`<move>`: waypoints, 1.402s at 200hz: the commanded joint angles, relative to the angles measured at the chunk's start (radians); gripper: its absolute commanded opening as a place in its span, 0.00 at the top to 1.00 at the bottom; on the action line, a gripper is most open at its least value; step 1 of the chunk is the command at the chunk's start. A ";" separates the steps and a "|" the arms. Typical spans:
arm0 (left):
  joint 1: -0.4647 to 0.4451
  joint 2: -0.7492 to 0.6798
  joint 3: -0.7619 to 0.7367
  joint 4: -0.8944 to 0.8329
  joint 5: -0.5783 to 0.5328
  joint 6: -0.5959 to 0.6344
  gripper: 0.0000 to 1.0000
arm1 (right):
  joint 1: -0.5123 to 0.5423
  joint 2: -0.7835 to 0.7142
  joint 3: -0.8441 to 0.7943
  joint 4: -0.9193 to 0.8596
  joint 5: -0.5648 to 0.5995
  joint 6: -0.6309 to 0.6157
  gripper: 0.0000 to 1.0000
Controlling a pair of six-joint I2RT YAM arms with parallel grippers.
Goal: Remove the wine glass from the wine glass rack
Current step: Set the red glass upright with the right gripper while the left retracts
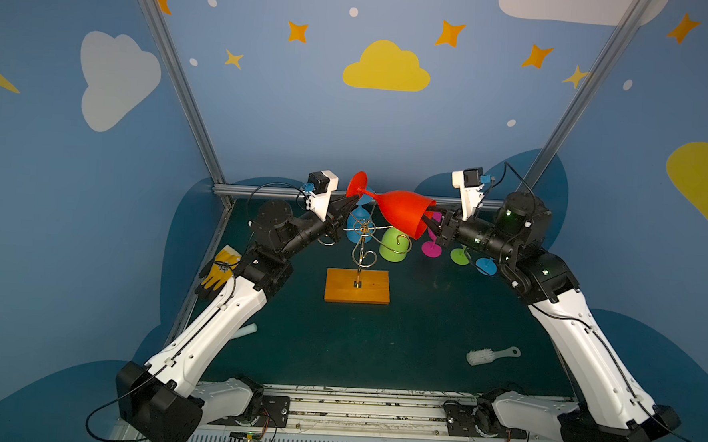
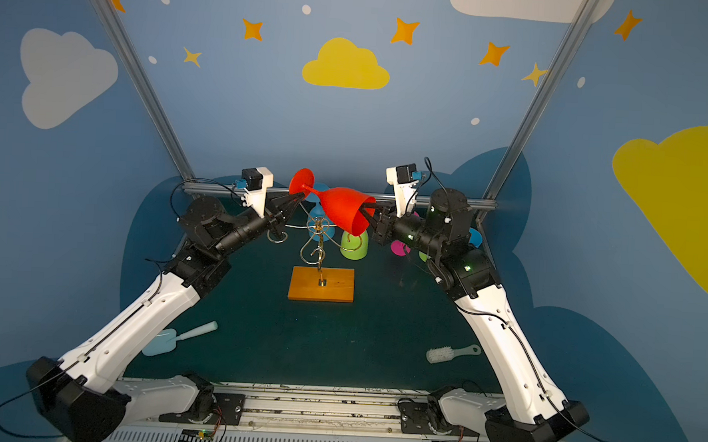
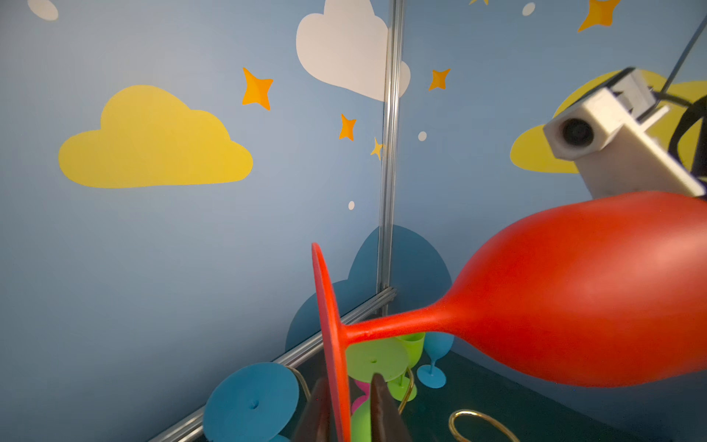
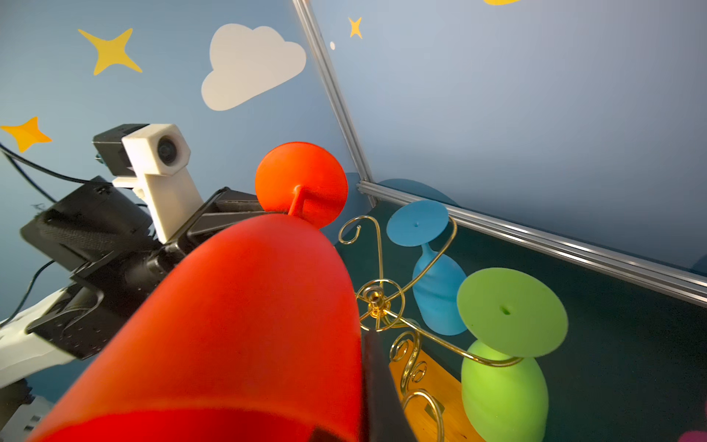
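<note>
The red wine glass (image 1: 402, 214) is lying on its side up in the air above the wine glass rack (image 1: 361, 247) and looking free of it, so the taking-off part is looking done. The right gripper (image 1: 430, 220) is pinching the rim of the cup tight. The left gripper (image 1: 353, 199) is sitting a little open with the glass's flat foot between its fingers, and putting the glass down somewhere is looking like the job left.
</note>
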 commanded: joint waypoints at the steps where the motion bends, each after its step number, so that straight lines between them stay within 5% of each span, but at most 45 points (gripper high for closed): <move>1: 0.006 -0.018 -0.011 0.001 -0.038 -0.005 0.39 | -0.029 -0.068 0.031 -0.028 0.077 -0.009 1.00; 41: 0.042 -0.066 -0.024 -0.003 -0.153 -0.013 0.24 | -0.114 -0.166 0.072 -0.197 0.203 -0.080 1.00; 138: 0.205 -0.214 -0.107 -0.109 -0.202 -0.194 0.19 | -0.190 -0.162 0.175 -0.821 0.590 -0.290 1.00; 207: 0.249 -0.296 -0.186 -0.128 -0.201 -0.221 0.16 | -0.189 0.060 0.073 -0.831 0.640 -0.295 1.00; 280: 0.278 -0.382 -0.227 -0.151 -0.253 -0.177 0.12 | -0.179 0.361 0.140 -0.760 0.581 -0.290 1.00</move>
